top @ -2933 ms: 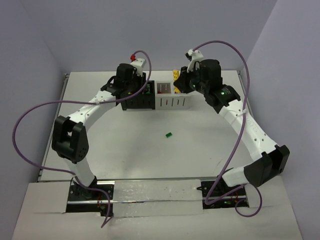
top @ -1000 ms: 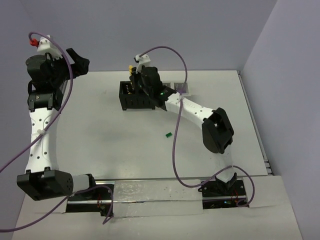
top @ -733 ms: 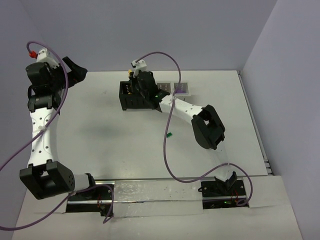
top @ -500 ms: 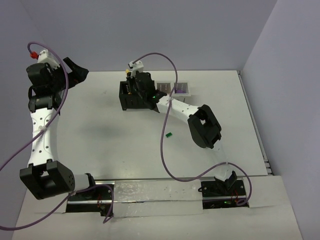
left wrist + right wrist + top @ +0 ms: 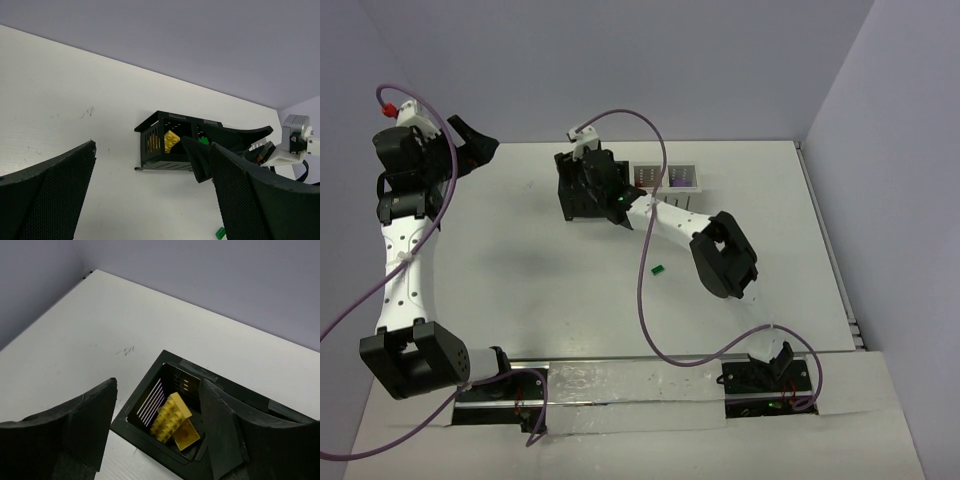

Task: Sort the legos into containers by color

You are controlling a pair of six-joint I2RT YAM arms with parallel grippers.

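Right hand (image 5: 157, 390) hovers over black bin (image 5: 195, 367), fingers parted, gripping nothing. Yellow bricks (image 5: 172, 422) lie directly beneath, colour-sorted. Left hand (image 5: 475, 142) wide open, parked aside, giving room. Green brick (image 5: 658, 268) on bench (image 5: 520, 280) in front of right hand, unsorted.

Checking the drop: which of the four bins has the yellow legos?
The black end bin, leftmost in the top view: yellow legos inside. Its black neighbour shows green.

A white table (image 5: 550, 290) is sitting in soft, even light, carrying faint dark scuff marks (image 5: 126, 350) and a crinkled silvery strip (image 5: 630, 385) along its near edge, while a back wall (image 5: 620, 60), a left wall (image 5: 342, 200) and a right wall (image 5: 900, 150), all pale lavender, are closing it in.
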